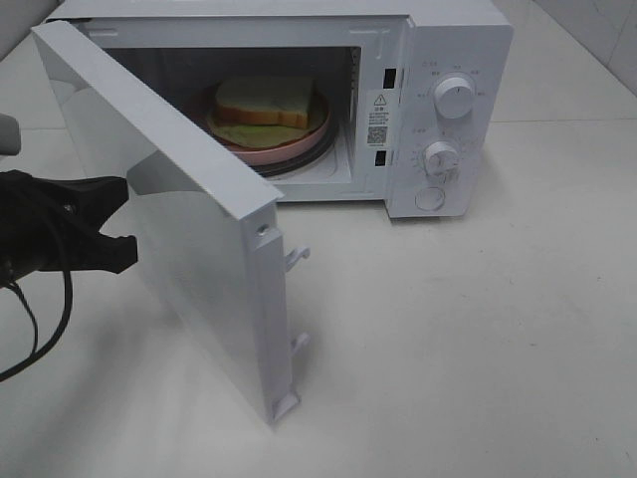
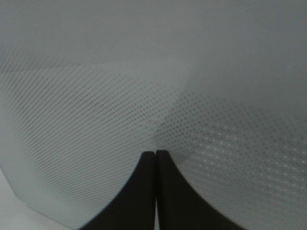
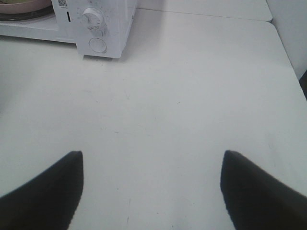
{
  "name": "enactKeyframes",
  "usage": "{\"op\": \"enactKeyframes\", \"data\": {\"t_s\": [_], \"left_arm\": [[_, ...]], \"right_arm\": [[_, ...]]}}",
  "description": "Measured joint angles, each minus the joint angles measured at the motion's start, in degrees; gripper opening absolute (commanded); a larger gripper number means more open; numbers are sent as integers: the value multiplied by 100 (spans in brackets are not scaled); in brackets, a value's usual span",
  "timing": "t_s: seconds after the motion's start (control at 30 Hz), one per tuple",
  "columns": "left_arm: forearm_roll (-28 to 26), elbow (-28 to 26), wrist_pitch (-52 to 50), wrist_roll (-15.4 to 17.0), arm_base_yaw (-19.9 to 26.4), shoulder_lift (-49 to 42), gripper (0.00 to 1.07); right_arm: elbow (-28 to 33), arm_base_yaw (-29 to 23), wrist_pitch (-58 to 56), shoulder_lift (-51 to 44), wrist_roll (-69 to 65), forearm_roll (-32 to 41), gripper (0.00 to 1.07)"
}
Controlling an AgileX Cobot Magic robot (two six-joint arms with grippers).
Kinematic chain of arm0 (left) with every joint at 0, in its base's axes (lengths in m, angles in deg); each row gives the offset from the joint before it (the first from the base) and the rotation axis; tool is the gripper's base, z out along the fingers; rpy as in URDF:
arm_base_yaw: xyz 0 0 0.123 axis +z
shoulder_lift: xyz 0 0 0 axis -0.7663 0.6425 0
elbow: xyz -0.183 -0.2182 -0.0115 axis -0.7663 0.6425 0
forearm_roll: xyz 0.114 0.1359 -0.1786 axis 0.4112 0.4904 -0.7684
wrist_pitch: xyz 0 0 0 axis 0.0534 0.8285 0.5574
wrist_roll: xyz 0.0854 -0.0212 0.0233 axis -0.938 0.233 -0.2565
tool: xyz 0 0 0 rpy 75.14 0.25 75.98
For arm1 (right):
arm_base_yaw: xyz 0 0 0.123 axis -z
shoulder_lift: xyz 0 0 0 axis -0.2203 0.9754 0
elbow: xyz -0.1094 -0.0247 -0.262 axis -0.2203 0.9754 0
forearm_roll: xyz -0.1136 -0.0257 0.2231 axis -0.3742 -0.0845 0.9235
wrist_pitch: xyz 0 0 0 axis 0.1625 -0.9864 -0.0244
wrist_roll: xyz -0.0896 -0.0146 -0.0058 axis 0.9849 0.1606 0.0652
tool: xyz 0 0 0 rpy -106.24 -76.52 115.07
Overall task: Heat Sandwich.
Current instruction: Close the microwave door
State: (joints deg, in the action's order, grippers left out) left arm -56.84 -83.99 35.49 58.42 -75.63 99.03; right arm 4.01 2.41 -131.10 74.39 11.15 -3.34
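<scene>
Step in hand: closing door [image 1: 189,229]. Sandwich [image 1: 264,102] on plate [image 1: 299,144] inside microwave [image 1: 448,60], 12 o'clock. Left hand [image 2: 156,157] shut, empty, at door's outer face, 9 o'clock. Right hand [image 3: 152,154] wide open, empty, above table [image 3: 192,96]. Next, likely: swing door fully shut.

Microwave casing [image 1: 458,40] smooth white with a soft sheen, door pane [image 2: 120,96] glossy over a fine dotted mesh, knobs [image 1: 455,97] white plastic, plate [image 1: 299,145] glossy pink, possibly ceramic, sandwich bread [image 1: 264,100] matt and porous, table [image 1: 478,329] matt white, smooth, faintly scuffed, left gripper [image 2: 156,154] matt black.
</scene>
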Motion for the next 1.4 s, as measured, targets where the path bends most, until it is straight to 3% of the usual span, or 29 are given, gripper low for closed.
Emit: {"op": "enactKeyframes", "data": {"t_s": [0.33,0.8,1.4], "left_arm": [[-258,-561,23,6,-579,321,0],[-516,-1977,527,11,-1272,1106,0],[-602,-3673,1146,11,-1438,1977,0]], "right_arm": [[0,0,0,0,0,0,76],[0,0,0,0,0,0,76],[0,0,0,0,0,0,76]]}}
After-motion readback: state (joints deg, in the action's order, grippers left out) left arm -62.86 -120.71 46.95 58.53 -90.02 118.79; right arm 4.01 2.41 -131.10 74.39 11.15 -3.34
